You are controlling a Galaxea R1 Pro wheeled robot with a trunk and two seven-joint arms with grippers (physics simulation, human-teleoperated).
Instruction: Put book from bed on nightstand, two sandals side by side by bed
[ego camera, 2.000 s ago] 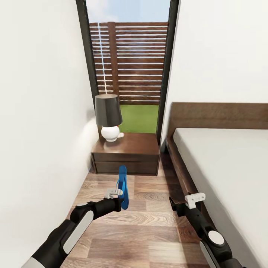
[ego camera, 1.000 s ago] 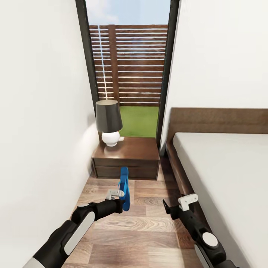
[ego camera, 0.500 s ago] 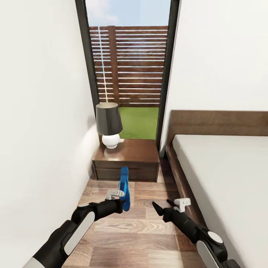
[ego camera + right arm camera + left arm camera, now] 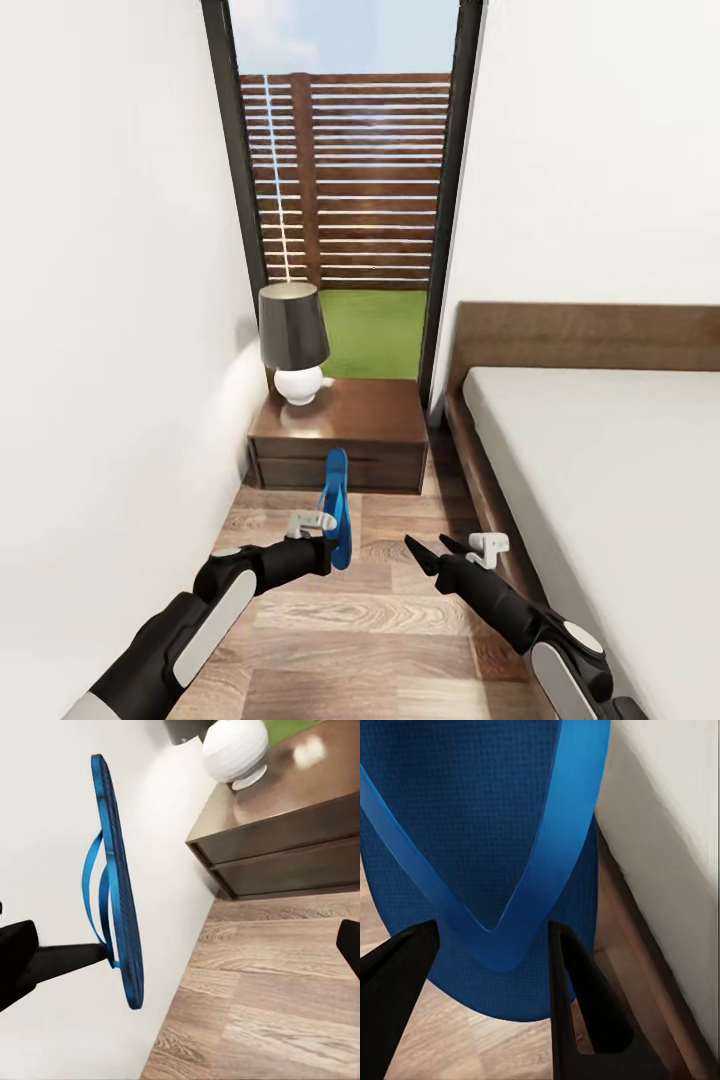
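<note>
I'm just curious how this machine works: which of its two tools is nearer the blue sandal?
Left. The left tool grips the sandal by its strap, holding it on edge above the floor. The right tool hangs open beside it, toward the bed, not touching.

White walls (image 4: 110,250) on both sides, brown wood-plank floor (image 4: 380,620), tall dark-framed window (image 4: 345,190) showed slatted fence, grass and sky, black-shaded lamp (image 4: 293,340) with white base stood below it.
</note>
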